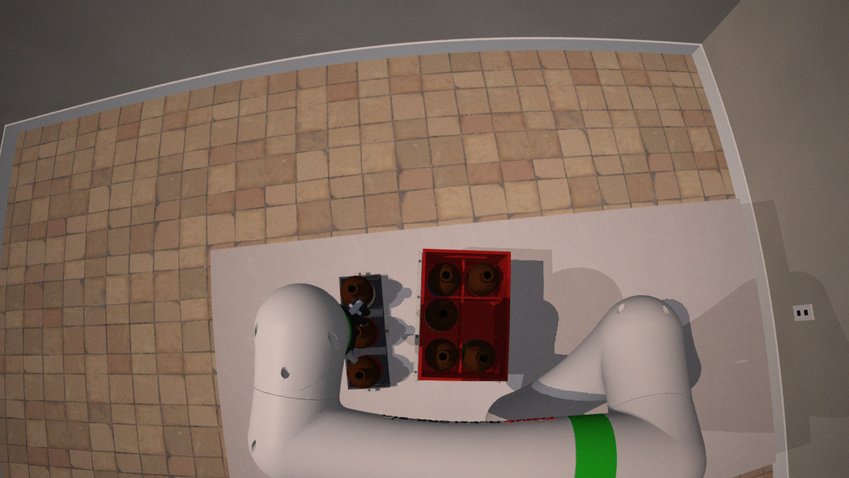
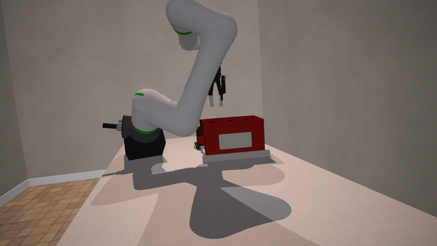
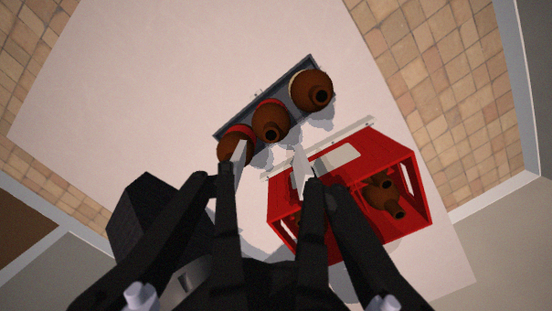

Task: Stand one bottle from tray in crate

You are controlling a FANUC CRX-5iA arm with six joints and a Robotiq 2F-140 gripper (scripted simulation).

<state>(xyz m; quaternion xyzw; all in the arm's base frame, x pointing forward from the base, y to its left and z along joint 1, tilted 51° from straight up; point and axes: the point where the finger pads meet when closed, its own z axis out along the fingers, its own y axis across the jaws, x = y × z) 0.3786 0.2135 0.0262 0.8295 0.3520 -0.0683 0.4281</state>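
A dark tray (image 1: 364, 331) holds three upright brown bottles (image 1: 357, 289) (image 1: 363, 332) (image 1: 363, 370). To its right, the red crate (image 1: 464, 314) holds five brown bottles; its middle right cell (image 1: 483, 317) is empty. My gripper (image 1: 356, 308) hangs well above the tray, over the middle tray bottle. Its fingers stand partly open with nothing between them, which shows in the wrist view (image 3: 270, 160) and in the side view (image 2: 215, 102). The wrist view shows the three tray bottles (image 3: 270, 121) and the crate (image 3: 352, 183) far below.
The arm's elbow and forearm (image 1: 296, 356) cover the table's left front part beside the tray. The arm's base (image 2: 143, 146) stands left of the crate (image 2: 232, 134) in the side view. The table edge runs left of the tray, with tiled floor beyond.
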